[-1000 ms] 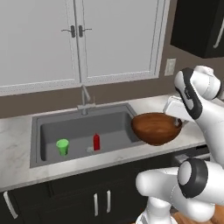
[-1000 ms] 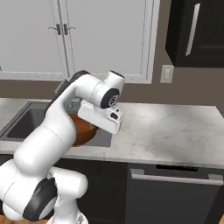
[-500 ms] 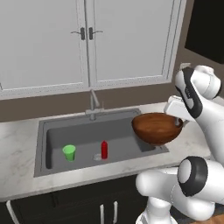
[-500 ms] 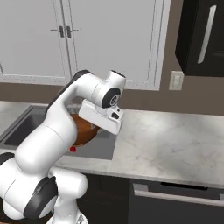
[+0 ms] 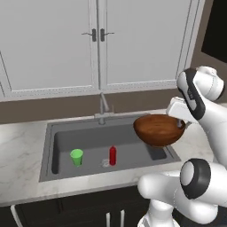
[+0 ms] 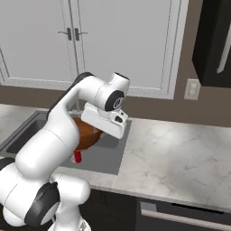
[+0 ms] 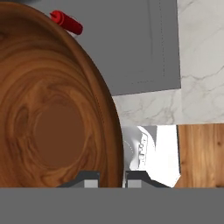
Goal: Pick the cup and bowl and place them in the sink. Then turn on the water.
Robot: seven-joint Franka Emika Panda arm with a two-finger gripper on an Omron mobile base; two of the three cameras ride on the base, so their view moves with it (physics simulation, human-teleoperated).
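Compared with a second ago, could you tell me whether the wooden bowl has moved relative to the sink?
Yes. In the left base view the wooden bowl has shifted left against the sink, further over its right end.

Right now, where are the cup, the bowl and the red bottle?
cup (image 5: 76, 157), left base view, its side wall.
bowl (image 5: 158, 128), left base view, its inner surface.
red bottle (image 5: 112, 156), left base view, its body.

The bowl hangs over the sink's 3 o'clock end, the cup and red bottle standing inside.
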